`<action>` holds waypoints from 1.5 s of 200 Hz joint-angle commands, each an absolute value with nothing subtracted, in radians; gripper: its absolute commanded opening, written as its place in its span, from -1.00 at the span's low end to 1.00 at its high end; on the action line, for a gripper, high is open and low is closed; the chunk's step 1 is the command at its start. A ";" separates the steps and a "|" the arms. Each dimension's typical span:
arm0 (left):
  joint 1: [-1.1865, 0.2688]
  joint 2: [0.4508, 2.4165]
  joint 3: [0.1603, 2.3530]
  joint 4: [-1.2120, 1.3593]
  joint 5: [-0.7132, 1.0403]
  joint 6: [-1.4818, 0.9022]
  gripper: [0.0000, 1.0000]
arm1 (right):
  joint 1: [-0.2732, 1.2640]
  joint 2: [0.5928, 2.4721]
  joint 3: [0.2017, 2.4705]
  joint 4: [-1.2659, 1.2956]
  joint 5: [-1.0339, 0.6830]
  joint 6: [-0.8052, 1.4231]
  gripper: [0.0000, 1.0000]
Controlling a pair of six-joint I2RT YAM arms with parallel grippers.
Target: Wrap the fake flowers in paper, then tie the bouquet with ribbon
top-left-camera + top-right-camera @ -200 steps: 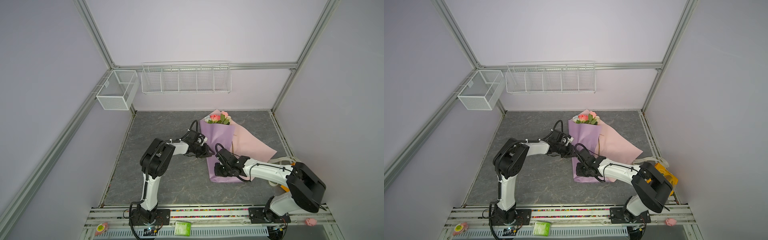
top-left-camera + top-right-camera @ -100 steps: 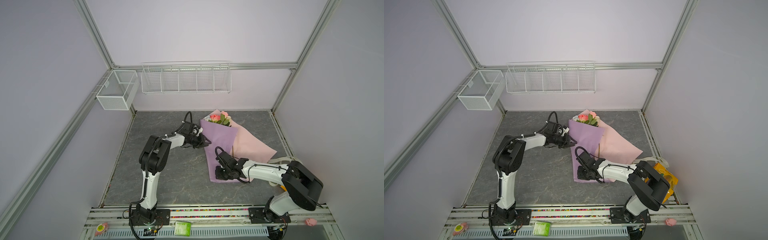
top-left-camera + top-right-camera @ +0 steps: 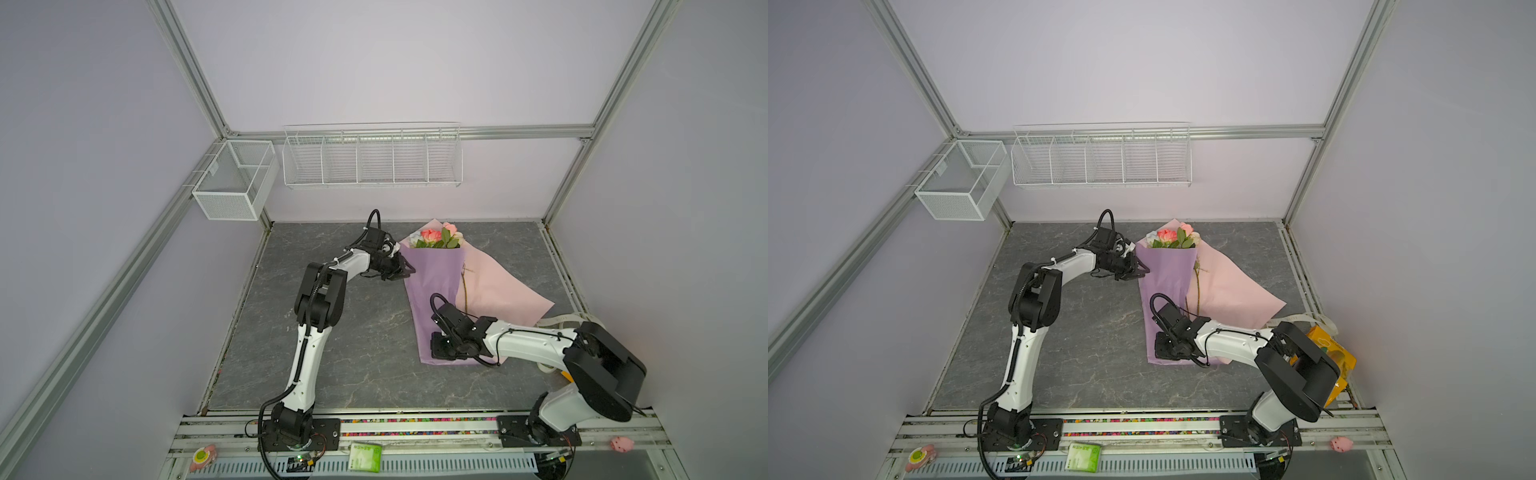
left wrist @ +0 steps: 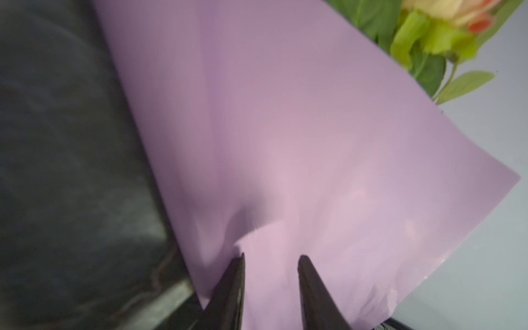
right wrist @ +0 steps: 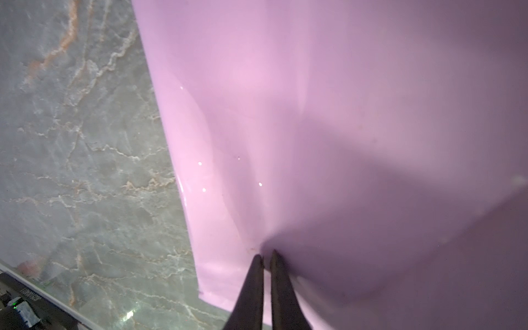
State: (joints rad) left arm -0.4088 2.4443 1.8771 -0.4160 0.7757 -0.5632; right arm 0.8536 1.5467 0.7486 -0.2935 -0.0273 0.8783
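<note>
The bouquet of fake flowers [image 3: 436, 239] [image 3: 1173, 239] lies at the back of the table, its pink and cream heads poking out of a lilac paper sheet [image 3: 432, 282] folded over the stems. One bare stem [image 3: 464, 286] shows against the pink paper [image 3: 498, 291]. My left gripper [image 3: 405, 270] [image 4: 271, 257] is open at the lilac sheet's left edge, just below the rose heads [image 4: 445, 17]. My right gripper [image 3: 440, 347] [image 5: 265, 254] is at the sheet's near end, shut on a fold of the lilac paper [image 5: 285, 114].
Two white wire baskets [image 3: 372, 158] [image 3: 235, 180] hang on the back and left walls. A cream ribbon [image 3: 561, 320] and a yellow packet [image 3: 1333, 349] lie behind my right arm. A green packet [image 3: 365, 456] sits on the front rail. Grey marble table [image 5: 71, 143] borders the paper.
My left gripper has moved back along the lilac paper's left edge toward the flower heads. My right gripper has shifted slightly toward the front and closed a little more.
</note>
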 commanded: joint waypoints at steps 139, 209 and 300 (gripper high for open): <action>-0.355 2.220 1.945 -0.609 0.688 -0.468 -0.28 | 0.834 1.600 0.741 -0.333 -0.058 0.857 -0.78; -0.542 1.920 1.256 -0.162 0.704 -0.705 -0.48 | 0.834 1.580 0.727 -0.316 -0.047 0.874 -0.78; -0.576 2.100 1.247 -0.108 0.617 -0.718 -0.55 | 0.834 1.573 0.698 -0.295 -0.049 0.881 -0.78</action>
State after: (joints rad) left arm -0.5995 2.0415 1.2087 -0.1478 0.6708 -0.7139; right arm 0.8345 1.5467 0.7437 -0.2859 -0.0605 0.8635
